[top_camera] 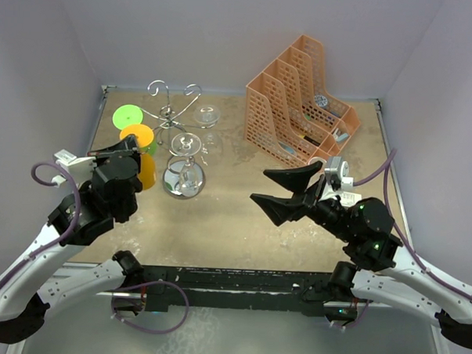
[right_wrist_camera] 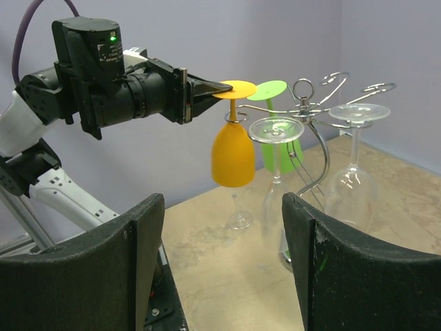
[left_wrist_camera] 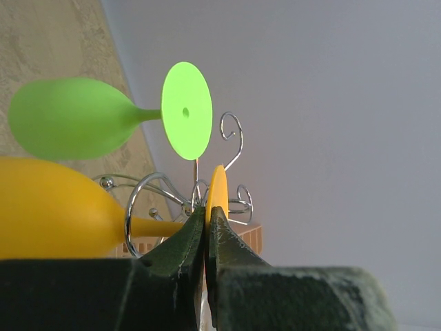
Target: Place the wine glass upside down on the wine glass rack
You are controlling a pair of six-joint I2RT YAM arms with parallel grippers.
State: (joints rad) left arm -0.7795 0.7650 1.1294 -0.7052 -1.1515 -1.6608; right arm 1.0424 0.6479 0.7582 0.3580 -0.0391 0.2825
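My left gripper (top_camera: 127, 149) is shut on the flat foot (left_wrist_camera: 217, 186) of an orange wine glass (top_camera: 146, 171) and holds it upside down, bowl down, with its stem in a loop of the wine glass rack (top_camera: 176, 119). In the right wrist view the orange glass (right_wrist_camera: 233, 155) hangs from the left gripper (right_wrist_camera: 207, 89), its foot level with the rack's curled arms (right_wrist_camera: 303, 89). A green glass (right_wrist_camera: 275, 145) and two clear glasses (right_wrist_camera: 275, 131) (right_wrist_camera: 358, 114) hang upside down on the rack. My right gripper (top_camera: 259, 186) is open and empty, mid-table, facing the rack.
An orange mesh file organiser (top_camera: 302, 101) stands at the back right. The rack's shiny round base (top_camera: 183, 179) sits on the table right of the orange glass. A clear glass foot (right_wrist_camera: 240, 219) rests on the table below the orange bowl. Walls close the left, right and back.
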